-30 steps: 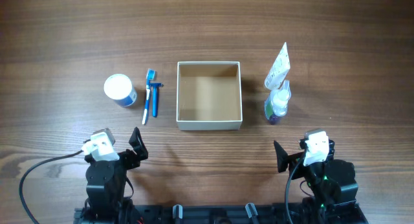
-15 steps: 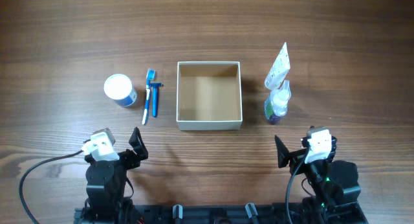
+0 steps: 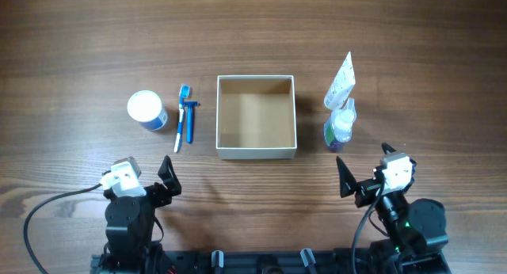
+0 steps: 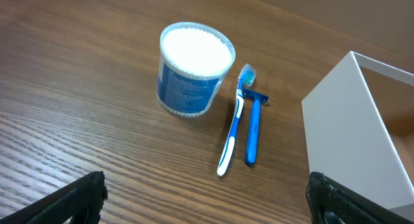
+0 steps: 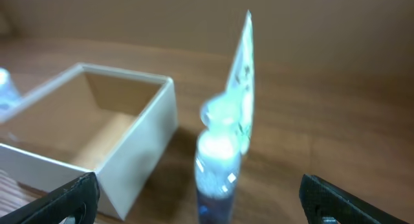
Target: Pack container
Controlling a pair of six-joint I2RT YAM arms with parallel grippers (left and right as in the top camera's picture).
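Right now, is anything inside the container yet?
No. From overhead the container shows only its bare tan floor, wall to wall; nothing there is covered. The jar, toothbrush and razor sit left of it, the tube and bottle right.

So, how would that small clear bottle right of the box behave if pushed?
The bottle stands upright and looks tall and narrow, so a side push would probably tip it rather than slide it. The upright tube stands close behind, so it may topple too.
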